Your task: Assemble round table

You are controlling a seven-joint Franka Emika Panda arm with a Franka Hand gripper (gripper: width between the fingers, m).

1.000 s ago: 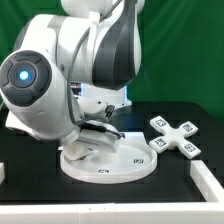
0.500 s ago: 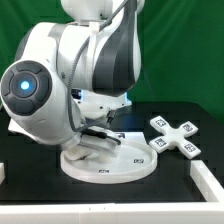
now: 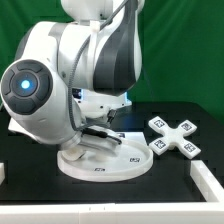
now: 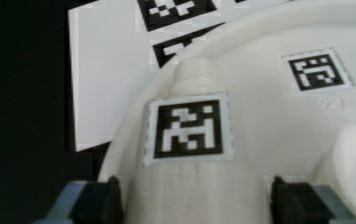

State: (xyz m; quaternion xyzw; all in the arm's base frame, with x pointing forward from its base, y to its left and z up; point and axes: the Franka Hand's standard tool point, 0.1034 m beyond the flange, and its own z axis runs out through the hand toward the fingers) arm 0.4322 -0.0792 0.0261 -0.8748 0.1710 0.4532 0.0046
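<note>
Round table's short leg [image 4: 189,140] sat over the rimmed disc [image 3: 118,166] on the counter [image 3: 40,195], pinched between the fingers of the hand [image 4: 196,200]. The cross-shaped foot [image 3: 176,137] lay apart at the exterior view's right. If the leg met its seat aslant, it would likely jam or twist in the grip, and the loose disc could slide.

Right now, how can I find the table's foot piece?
Start at the big white robot arm over the black table. On the exterior view's right of the round disc beneath it lies the cross-shaped foot. It alone has four arms like a plus.
</note>
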